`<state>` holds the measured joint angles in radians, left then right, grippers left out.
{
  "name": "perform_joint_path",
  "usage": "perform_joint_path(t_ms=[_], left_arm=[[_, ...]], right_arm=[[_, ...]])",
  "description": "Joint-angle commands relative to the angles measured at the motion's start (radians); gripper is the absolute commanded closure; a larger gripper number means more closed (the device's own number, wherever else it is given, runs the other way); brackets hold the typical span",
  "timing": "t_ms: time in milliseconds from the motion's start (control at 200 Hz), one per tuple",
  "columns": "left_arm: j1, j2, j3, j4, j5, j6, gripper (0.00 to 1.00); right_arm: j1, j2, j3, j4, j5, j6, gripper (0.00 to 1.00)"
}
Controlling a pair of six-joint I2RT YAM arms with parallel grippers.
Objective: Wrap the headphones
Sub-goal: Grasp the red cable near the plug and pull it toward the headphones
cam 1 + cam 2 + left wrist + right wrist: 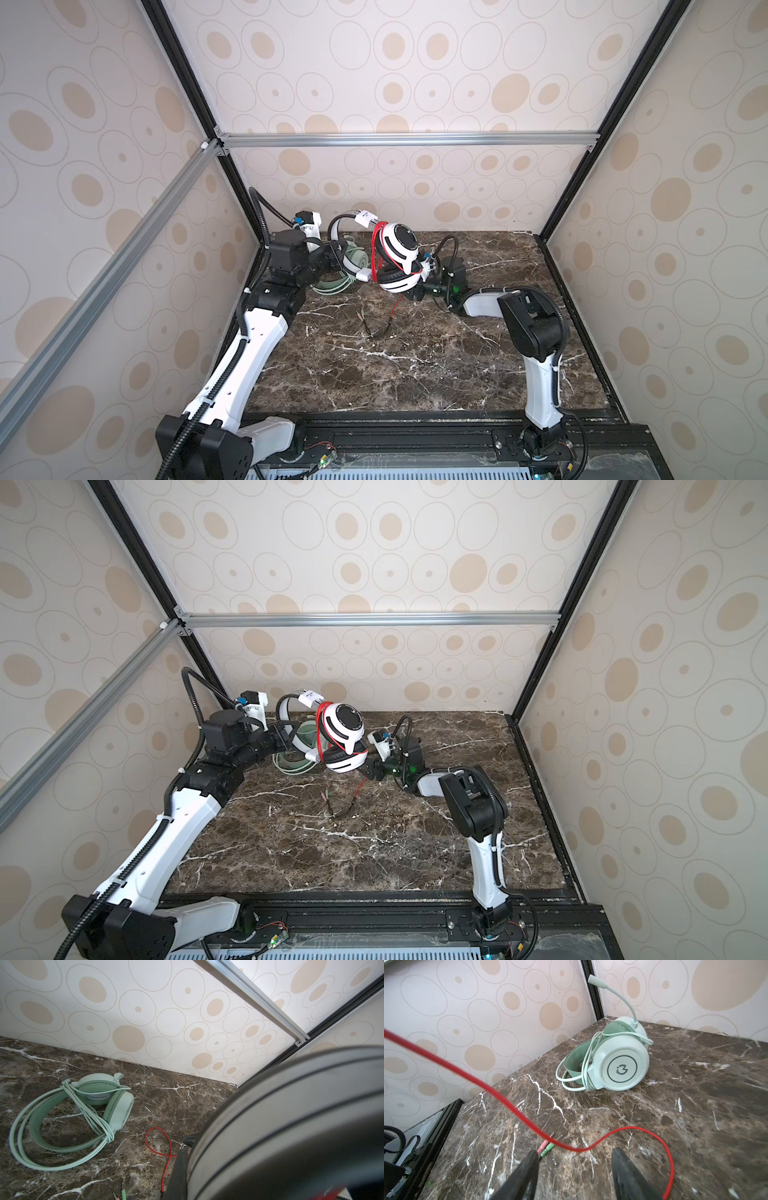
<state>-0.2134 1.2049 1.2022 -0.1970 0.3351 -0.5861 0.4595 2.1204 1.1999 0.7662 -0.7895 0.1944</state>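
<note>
The white-and-black headphones (401, 243) (345, 725) hang raised over the back of the table, with red cable (376, 249) wound between the ear cups. My left gripper (338, 259) is shut on their white headband, and the headset (291, 1126) fills much of the left wrist view. The cable's loose end (591, 1145) trails down to the table and ends in pink and green plugs (546, 1148). My right gripper (574, 1152) (409, 293) is open just below the lower ear cup, nothing between its fingers. The mint-green headphones (83, 1105) (618, 1059) lie at the back left, their pale cable looped round them.
The dark marble table (415, 374) is boxed in by patterned walls at the back and both sides. The green headset's microphone boom (623, 997) sticks up near the back corner post. A black rail (415, 432) runs along the front edge.
</note>
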Motion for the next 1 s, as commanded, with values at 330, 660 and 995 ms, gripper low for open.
perform_joint_path(t_ms=[330,660,995], left_arm=[[0.012,-0.025,0.039,0.066,0.020,-0.027,1.00],[0.019,-0.027,0.043,0.052,-0.013,-0.027,1.00],[0.022,-0.029,0.039,0.027,-0.099,-0.078,1.00]], right_arm=[[0.061,0.127,0.081,0.177,0.030,0.125,0.57],[0.137,0.036,-0.084,0.214,0.057,0.169,0.92],[0.381,-0.396,-0.343,-0.218,0.357,-0.046,1.00]])
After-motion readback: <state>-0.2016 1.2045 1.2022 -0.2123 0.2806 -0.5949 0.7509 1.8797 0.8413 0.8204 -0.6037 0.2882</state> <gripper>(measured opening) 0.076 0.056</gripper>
